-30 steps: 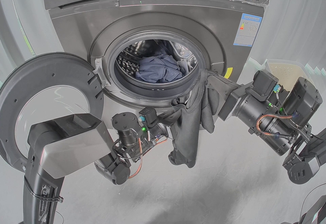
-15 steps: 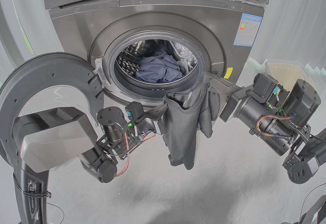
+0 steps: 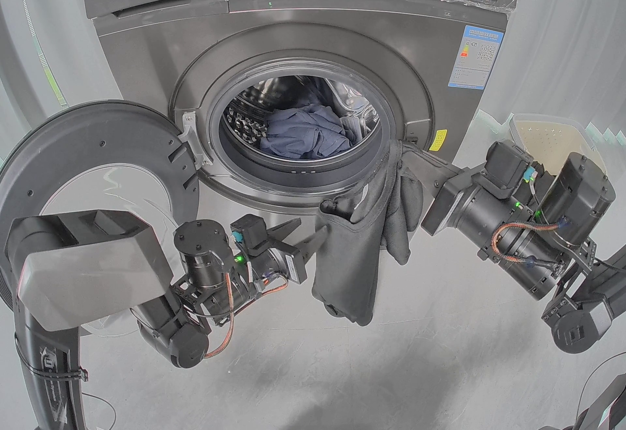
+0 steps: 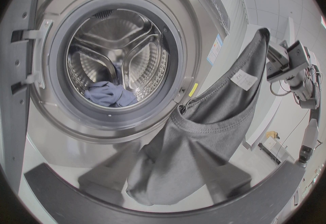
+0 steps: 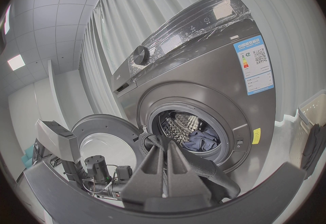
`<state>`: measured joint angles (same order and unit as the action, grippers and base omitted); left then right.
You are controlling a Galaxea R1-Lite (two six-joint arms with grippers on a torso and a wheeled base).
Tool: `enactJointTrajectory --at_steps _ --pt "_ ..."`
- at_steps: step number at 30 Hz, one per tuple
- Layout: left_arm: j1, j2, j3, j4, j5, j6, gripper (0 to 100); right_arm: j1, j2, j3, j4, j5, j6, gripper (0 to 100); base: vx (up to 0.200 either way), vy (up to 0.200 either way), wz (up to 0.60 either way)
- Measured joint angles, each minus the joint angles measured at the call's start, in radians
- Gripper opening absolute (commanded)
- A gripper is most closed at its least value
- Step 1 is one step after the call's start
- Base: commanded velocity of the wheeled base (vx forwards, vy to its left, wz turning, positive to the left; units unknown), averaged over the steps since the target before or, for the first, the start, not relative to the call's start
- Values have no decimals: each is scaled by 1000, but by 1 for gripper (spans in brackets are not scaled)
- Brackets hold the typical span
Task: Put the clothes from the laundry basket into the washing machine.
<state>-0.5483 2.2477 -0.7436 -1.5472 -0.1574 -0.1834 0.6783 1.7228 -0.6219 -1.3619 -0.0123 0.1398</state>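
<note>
Left gripper [image 3: 305, 234] has released the dark garment [image 3: 352, 255].

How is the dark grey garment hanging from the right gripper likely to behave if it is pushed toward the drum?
Probably floppy: the dark grey garment drapes in folds from the right gripper, jaws shut on its edge. Likely light, since one pinch carries it. Its hanging tail may catch on the door seal.

Matt dark knit cloth garment [image 3: 355, 242], glossy ribbed steel drum [image 4: 136, 51], brushed grey washing machine [image 3: 156, 53]
</note>
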Motion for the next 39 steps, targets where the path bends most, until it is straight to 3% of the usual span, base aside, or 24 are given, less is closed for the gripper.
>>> enactJointTrajectory --at_steps 7,15,32,33,39 --pt "-18 51 -5 0 -3 3 100 1 0 -2 0 1 0 0 0 0 0" --pt "-10 105 -104 0 -6 29 100 7 0 -3 0 2 0 0 0 0 0" --pt "-36 169 -219 2 -42 31 100 10 -1 -3 0 1 0 0 0 0 0" --pt "-37 173 -224 2 -40 31 0 10 -1 -3 0 1 0 0 0 0 0" --pt "-40 186 -260 2 -28 29 0 10 -1 -1 0 1 0 0 0 0 0"
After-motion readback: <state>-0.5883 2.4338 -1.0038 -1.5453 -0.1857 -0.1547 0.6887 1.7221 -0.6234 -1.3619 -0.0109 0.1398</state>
